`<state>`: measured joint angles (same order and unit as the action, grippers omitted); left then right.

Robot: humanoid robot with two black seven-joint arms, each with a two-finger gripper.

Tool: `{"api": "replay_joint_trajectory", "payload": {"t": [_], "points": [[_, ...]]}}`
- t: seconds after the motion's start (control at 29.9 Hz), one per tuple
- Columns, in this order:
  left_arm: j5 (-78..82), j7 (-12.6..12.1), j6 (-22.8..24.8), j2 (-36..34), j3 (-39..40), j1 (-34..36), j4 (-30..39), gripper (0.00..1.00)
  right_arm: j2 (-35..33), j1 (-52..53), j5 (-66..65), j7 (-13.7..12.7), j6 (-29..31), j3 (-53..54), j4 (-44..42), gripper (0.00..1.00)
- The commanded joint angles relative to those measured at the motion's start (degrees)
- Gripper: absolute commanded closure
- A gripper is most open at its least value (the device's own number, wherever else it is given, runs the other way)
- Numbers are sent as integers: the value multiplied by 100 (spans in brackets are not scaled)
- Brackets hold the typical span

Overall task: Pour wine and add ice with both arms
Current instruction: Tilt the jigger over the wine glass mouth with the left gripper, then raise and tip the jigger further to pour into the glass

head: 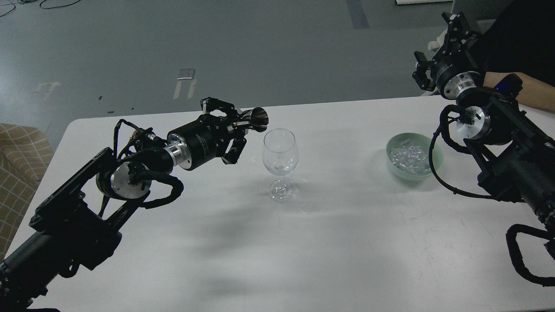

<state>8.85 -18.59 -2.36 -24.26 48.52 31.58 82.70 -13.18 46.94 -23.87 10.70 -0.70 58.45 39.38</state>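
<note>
A clear wine glass (pixel 280 156) stands upright on the white table (pixel 338 242), with a glint of clear liquid at the bottom of its bowl. My left gripper (pixel 241 128) is shut on a small metal measuring cup (pixel 256 120), held on its side with its mouth towards the glass, just left of and above the rim. A pale green bowl (pixel 437 161) holds several pieces of ice (pixel 406 156) to the right. My right gripper (pixel 435 45) is raised beyond the table's far right edge, above and behind the bowl; its open fingers point sideways to the left.
A person's forearm (pixel 533 93) rests at the table's far right corner, close to my right arm. A checked seat (pixel 17 169) stands off the table's left edge. The grey floor lies beyond the far edge.
</note>
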Motion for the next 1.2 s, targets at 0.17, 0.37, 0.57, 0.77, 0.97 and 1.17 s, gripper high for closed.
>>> {"api": "replay_joint_trajectory", "payload": {"t": [0.17, 0.37, 0.57, 0.77, 0.97, 1.17], "points": [[3, -39, -1, -9, -1, 41, 44, 91, 0, 0, -3, 2, 8, 0, 0, 0], [3, -48, -1, -9, -1, 129, 70, 91, 0, 0, -3, -6, 0, 8, 0, 0], [12, -66, -1, -17, -1, 217, 79, 91, 0, 0, -3, 2, 0, 9, 0, 0], [178, -57, -1, -79, -115, 278, 79, 91, 0, 0, -3, 2, 0, 0, 0, 0], [301, -57, -1, -79, -124, 287, 88, 91, 0, 9, -3, 2, 0, 9, 0, 0], [425, -66, -1, -79, -124, 305, 149, 91, 0, 9, -3, 2, 0, 9, 0, 0]]}}
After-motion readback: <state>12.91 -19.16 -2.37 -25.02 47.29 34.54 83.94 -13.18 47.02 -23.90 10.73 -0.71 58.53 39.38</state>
